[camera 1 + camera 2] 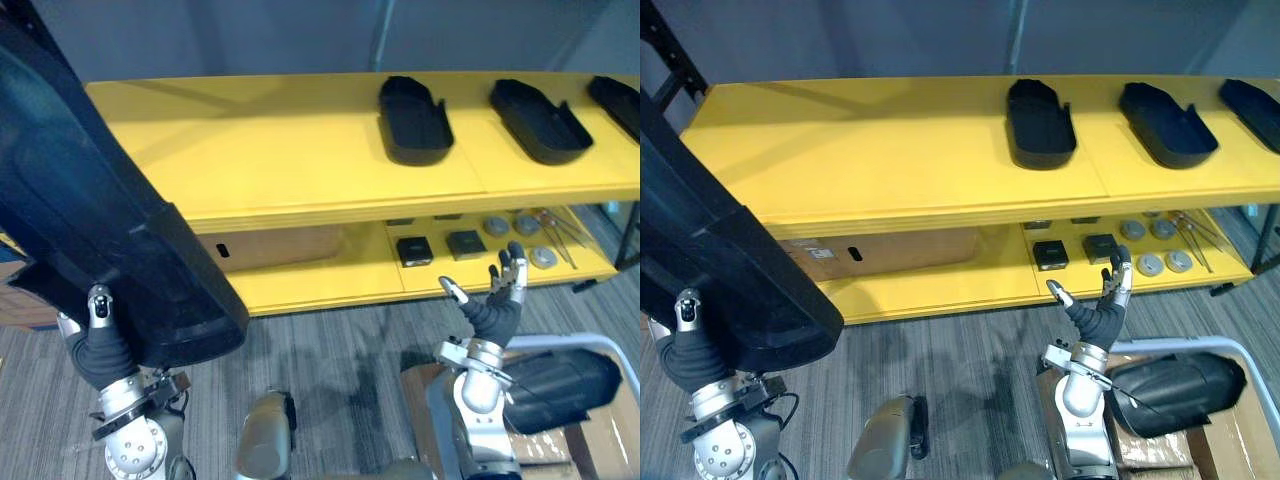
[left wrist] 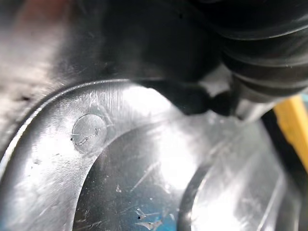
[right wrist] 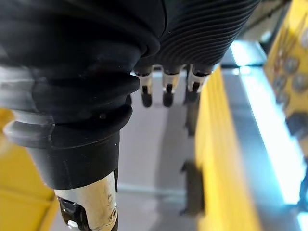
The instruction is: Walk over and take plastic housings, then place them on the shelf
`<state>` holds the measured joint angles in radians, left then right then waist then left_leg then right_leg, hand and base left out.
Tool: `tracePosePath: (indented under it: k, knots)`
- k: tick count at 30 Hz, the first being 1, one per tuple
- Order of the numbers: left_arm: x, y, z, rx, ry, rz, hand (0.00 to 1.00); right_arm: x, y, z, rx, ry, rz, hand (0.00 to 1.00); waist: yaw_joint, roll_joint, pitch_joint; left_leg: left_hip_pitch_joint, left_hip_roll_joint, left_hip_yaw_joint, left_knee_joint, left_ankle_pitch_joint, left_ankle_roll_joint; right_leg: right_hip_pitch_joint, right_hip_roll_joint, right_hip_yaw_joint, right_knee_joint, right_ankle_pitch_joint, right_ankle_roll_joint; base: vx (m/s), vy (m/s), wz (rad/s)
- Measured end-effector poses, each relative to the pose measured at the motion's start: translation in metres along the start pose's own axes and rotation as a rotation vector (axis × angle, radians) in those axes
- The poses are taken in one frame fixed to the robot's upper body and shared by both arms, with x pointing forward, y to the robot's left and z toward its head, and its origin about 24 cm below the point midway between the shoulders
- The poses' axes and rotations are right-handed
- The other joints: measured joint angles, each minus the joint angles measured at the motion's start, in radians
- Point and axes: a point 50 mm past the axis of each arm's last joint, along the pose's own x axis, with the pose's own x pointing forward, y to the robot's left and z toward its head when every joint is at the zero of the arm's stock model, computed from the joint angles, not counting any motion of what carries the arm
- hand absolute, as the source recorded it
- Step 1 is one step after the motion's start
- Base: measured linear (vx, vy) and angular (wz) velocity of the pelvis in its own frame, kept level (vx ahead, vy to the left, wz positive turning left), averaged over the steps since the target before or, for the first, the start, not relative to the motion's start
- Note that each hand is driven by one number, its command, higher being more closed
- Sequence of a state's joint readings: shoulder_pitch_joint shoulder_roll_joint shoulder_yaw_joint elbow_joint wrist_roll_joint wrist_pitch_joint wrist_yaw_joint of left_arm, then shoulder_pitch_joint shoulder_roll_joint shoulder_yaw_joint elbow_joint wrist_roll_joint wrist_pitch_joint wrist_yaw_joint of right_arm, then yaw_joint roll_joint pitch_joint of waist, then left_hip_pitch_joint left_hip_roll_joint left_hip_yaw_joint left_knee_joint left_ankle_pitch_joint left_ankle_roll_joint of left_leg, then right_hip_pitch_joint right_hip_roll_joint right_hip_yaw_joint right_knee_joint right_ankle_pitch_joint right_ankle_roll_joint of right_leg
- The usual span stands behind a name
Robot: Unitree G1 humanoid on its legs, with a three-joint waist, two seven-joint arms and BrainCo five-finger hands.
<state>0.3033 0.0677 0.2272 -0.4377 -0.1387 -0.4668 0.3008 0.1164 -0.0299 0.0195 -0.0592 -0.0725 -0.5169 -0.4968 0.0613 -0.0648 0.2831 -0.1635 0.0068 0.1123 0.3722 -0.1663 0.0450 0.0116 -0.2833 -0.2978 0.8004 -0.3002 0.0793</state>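
Black plastic housing (image 1: 90, 200), large, glossy: raised at my far left, in left hand (image 1: 100, 345). Thumb clamped on its near face, other fingers behind it.
Right hand (image 1: 497, 305): lifted before lower tier, fingers straight and apart, holding nothing.
Yellow shelf (image 1: 280, 150): two tiers.
Top tier, right half: three more housings (image 1: 415, 120), lying flat in row, apart.
Lower tier: cardboard box (image 1: 280, 245), two small black boxes (image 1: 414, 250), grey discs (image 1: 497, 226).
Further housing (image 1: 560, 385): I see it in carton (image 1: 600, 440) beside my right arm.

Right hand (image 3: 167, 90), fingers straight, beside yellow shelf (image 3: 216, 159).
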Motion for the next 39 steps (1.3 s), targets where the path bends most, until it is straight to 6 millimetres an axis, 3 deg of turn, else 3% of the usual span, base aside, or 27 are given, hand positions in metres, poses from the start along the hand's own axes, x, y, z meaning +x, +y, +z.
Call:
tracePosePath:
  k: [1,3,6,7,8,9,10,12,14,18,22,25,27,30,32,34,39]
  knots:
    - [0.005,-0.002,0.002,-0.011,-0.026,0.005,1.0,0.002,-0.001,0.004,0.003,-0.027,-0.005,0.0,-0.01,0.006,-0.009,0.033,-0.006,-0.022,-0.05,0.016,-0.008,-0.033,0.05,0.001,-0.068,-0.021,-0.015,0.25,0.015,0.56]
    - [0.011,-0.007,0.002,-0.036,-0.045,0.018,1.0,0.007,-0.007,0.011,-0.014,-0.078,-0.021,0.0,-0.022,0.019,-0.028,0.063,-0.008,-0.06,-0.091,0.028,-0.019,-0.084,0.1,0.005,-0.186,-0.032,-0.035,0.3,-0.011,0.63]
    - [0.017,-0.013,-0.008,-0.046,-0.007,0.029,1.0,0.016,-0.021,0.02,-0.045,-0.146,-0.05,0.0,-0.04,0.042,-0.037,0.098,-0.005,-0.133,-0.101,0.03,-0.022,-0.147,0.112,0.06,-0.287,-0.025,-0.036,0.3,-0.097,0.82]
    - [0.015,-0.013,-0.014,-0.036,0.026,0.032,1.0,0.019,-0.024,0.023,-0.053,-0.164,-0.056,0.0,-0.05,0.046,-0.041,0.108,-0.004,-0.15,-0.099,0.029,-0.025,-0.152,0.106,0.103,-0.356,0.016,-0.035,0.31,-0.233,0.9]
    - [0.013,-0.012,-0.016,-0.026,0.048,0.024,1.0,0.02,-0.026,0.027,-0.05,-0.183,-0.065,0.0,-0.05,0.032,-0.054,0.111,-0.009,-0.161,-0.095,0.013,-0.061,-0.144,0.099,0.132,-0.449,0.153,-0.037,0.3,-0.279,0.86]
    - [0.012,-0.01,-0.017,-0.017,0.054,0.017,1.0,0.021,-0.025,0.03,-0.046,-0.194,-0.067,0.0,-0.049,0.019,-0.062,0.111,-0.015,-0.166,-0.091,0.0,-0.081,-0.138,0.087,0.14,-0.477,0.209,0.006,0.2,-0.251,0.75]
    - [0.004,-0.01,-0.022,-0.017,0.1,0.011,1.0,0.026,-0.027,0.03,-0.065,-0.204,-0.062,0.0,-0.048,0.048,-0.07,0.109,0.024,-0.184,-0.082,-0.016,-0.105,-0.101,0.115,0.102,-0.501,0.205,0.012,0.18,-0.266,0.52]
    - [-0.008,-0.008,-0.025,0.01,0.143,-0.022,1.0,0.034,-0.031,0.035,-0.119,-0.244,-0.045,0.0,-0.041,0.082,-0.09,0.118,0.081,-0.155,-0.099,-0.017,-0.123,-0.045,0.166,0.064,-0.587,0.225,-0.012,0.18,-0.247,0.37]
    - [-0.01,-0.012,-0.024,0.026,0.142,-0.098,1.0,0.043,-0.04,0.043,-0.181,-0.302,-0.062,0.0,-0.038,0.098,-0.1,0.16,0.113,-0.08,-0.161,0.007,-0.148,0.001,0.184,0.034,-0.626,0.228,-0.017,0.16,-0.171,0.33]
    - [0.003,-0.029,-0.013,0.015,0.058,-0.258,1.0,0.054,-0.056,0.068,-0.231,-0.419,-0.086,0.0,-0.055,0.107,-0.106,0.182,0.106,-0.045,-0.21,0.033,-0.145,0.024,0.179,0.029,-0.661,0.235,-0.017,0.05,-0.021,0.06]
    - [0.019,-0.035,-0.017,0.079,0.073,-0.362,1.0,0.055,-0.056,0.085,-0.187,-0.473,-0.043,0.0,-0.076,0.104,-0.108,0.22,0.103,0.008,-0.228,0.035,-0.143,0.024,0.179,0.077,-0.675,0.247,-0.011,0.0,0.042,-0.36]
    - [0.03,-0.043,-0.04,0.125,0.187,-0.417,1.0,0.051,-0.06,0.087,-0.14,-0.448,0.005,0.0,-0.1,0.107,-0.114,0.24,0.103,0.045,-0.242,0.036,-0.141,0.021,0.183,0.111,-0.688,0.26,-0.009,-0.02,0.022,-0.36]
    - [0.036,-0.047,-0.075,0.213,0.355,-0.448,1.0,0.046,-0.061,0.083,-0.133,-0.409,0.066,0.0,-0.123,0.119,-0.127,0.253,0.101,0.079,-0.264,0.041,-0.138,0.006,0.186,0.14,-0.692,0.268,-0.009,-0.04,0.018,-0.39]
    - [0.038,-0.042,-0.108,0.307,0.535,-0.442,1.0,0.041,-0.059,0.079,-0.092,-0.358,0.13,0.0,-0.145,0.131,-0.135,0.258,0.101,0.118,-0.278,0.045,-0.137,-0.018,0.193,0.181,-0.697,0.284,-0.008,-0.01,0.014,-0.44]
    - [0.04,-0.034,-0.135,0.378,0.678,-0.401,1.0,0.033,-0.054,0.069,-0.016,-0.262,0.211,0.0,-0.182,0.131,-0.136,0.275,0.102,0.143,-0.298,0.052,-0.138,-0.021,0.2,0.203,-0.705,0.29,-0.008,0.0,0.005,-0.32]
    - [0.049,-0.032,-0.147,0.402,0.737,-0.355,1.0,0.019,-0.043,0.059,0.028,-0.185,0.326,0.0,-0.194,0.132,-0.136,0.279,0.103,0.168,-0.306,0.053,-0.139,-0.04,0.207,0.233,-0.703,0.296,-0.011,0.0,0.004,-0.37]
    - [0.071,-0.04,-0.153,0.416,0.75,-0.315,1.0,-0.005,-0.021,0.048,0.115,-0.089,0.492,0.0,-0.228,0.137,-0.133,0.285,0.097,0.177,-0.313,0.058,-0.135,-0.048,0.215,0.25,-0.695,0.296,-0.011,0.0,-0.002,-0.13]
